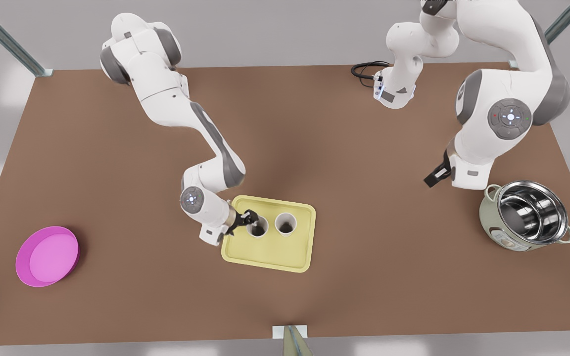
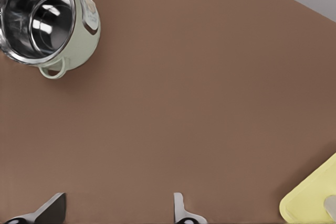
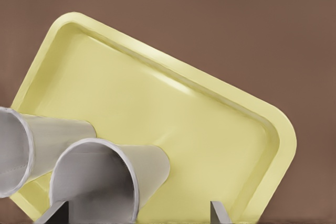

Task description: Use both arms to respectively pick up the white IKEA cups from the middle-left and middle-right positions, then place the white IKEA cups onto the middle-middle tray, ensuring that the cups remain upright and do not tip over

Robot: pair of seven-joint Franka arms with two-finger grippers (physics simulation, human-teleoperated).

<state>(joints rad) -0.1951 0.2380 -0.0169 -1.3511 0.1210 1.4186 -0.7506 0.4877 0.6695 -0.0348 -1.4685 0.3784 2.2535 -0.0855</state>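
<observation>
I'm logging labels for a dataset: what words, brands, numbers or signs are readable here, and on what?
No readable text anywhere.
Steel pot: decal on its pale green side, too blurred to read.
Arm joint covers: small lights, no characters.
Cups, tray, pink bowl: plain.
Left end effector by the pot, right end effector at a cup: unmarked.

There are two white cups (image 1: pixel 258 226) (image 1: pixel 286 223), one yellow tray (image 1: pixel 265 254), one pink bowl (image 1: pixel 47 255), one steel pot (image 1: pixel 530 215) and two robot arms (image 1: pixel 176 109) (image 1: pixel 502 99).
</observation>
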